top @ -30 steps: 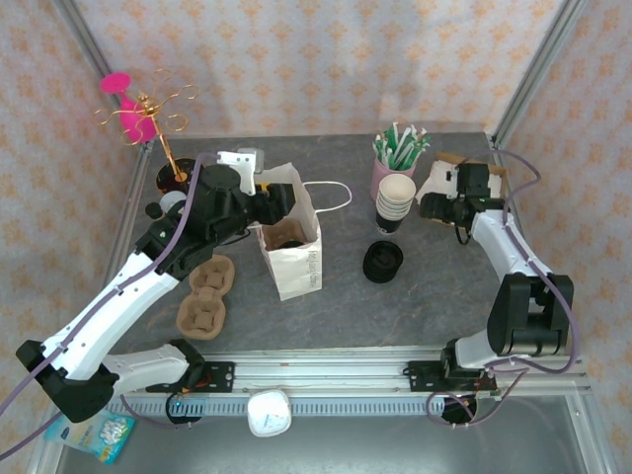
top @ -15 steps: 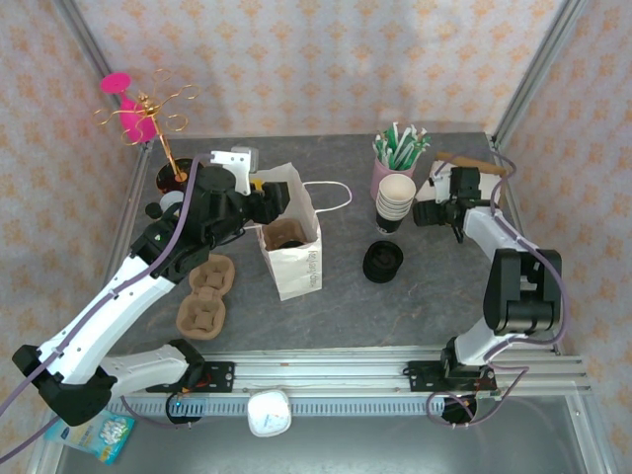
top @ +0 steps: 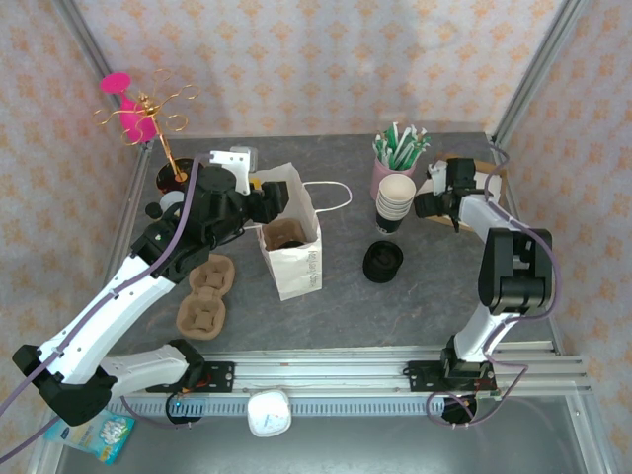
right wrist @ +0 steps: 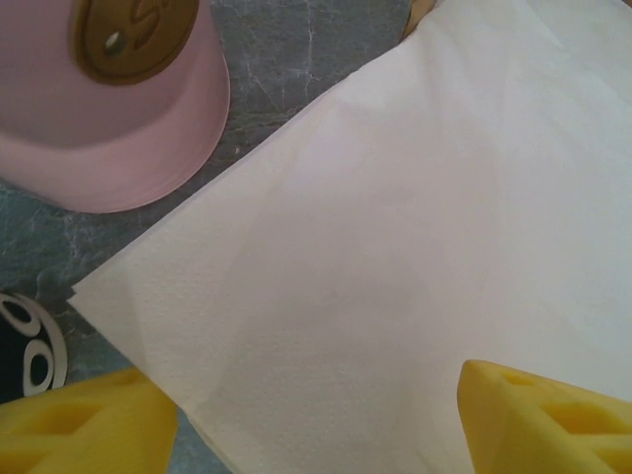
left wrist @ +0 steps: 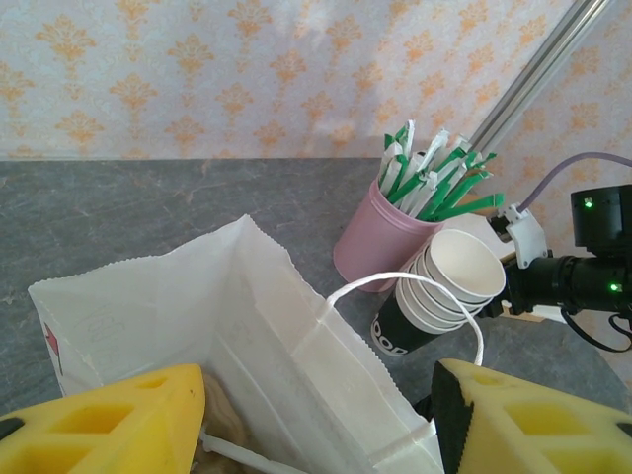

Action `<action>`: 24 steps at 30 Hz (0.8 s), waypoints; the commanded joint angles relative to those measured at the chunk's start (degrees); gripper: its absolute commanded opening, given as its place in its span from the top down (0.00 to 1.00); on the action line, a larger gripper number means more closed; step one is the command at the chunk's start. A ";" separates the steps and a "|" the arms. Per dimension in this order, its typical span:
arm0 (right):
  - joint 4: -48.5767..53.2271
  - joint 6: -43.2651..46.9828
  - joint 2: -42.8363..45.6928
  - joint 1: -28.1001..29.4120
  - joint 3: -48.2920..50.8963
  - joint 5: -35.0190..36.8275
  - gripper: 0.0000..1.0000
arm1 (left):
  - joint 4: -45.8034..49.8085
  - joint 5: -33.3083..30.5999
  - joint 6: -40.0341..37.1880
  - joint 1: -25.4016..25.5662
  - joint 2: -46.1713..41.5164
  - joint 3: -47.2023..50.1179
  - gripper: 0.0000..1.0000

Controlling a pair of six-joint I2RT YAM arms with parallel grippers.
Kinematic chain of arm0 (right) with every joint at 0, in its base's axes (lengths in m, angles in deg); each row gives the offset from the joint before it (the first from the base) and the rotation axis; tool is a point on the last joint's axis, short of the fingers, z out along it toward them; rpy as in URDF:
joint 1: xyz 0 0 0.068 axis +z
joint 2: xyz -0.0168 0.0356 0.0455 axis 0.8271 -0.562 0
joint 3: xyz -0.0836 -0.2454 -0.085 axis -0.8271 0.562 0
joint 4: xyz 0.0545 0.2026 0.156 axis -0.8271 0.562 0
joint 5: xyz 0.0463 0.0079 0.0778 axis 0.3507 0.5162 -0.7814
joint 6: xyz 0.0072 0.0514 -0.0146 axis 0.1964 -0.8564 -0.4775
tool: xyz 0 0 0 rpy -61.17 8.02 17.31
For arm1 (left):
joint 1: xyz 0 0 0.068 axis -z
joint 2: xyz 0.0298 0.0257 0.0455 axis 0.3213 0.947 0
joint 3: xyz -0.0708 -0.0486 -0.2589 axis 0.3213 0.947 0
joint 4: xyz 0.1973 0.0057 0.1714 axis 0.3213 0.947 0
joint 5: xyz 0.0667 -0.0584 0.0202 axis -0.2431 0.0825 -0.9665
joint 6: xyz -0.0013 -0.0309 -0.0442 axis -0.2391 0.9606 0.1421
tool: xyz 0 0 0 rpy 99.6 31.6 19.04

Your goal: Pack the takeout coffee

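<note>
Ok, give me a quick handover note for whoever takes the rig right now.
Left gripper: open, fingers either side of the white paper bag's top edge.
Right gripper: open, over the white napkin beside the cup stack.
Bag stands upright with something brown inside; whether the coffee is in it can't be told.
Cup carriers lie left of the bag, lids right.
Left to do: confirm the coffee is bagged.

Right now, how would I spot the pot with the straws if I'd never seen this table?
On the grey tabletop, go toward the far right corner, near the slanted metal post. A pink round pot stands there, just behind the nested stack of black paper cups with cream insides. No neighbour is pink or holds green-and-white straws.
</note>
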 commanded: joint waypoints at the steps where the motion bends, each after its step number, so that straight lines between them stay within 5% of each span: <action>1: 1.09 1.23 -1.57 -0.06 -2.42 1.50 0.28 | -0.51 -1.64 -1.44 0.07 0.21 -0.30 0.35; 24: 1.69 3.98 -4.57 1.16 -4.26 2.71 0.26 | -0.16 -1.29 -1.74 0.07 1.86 -1.37 0.34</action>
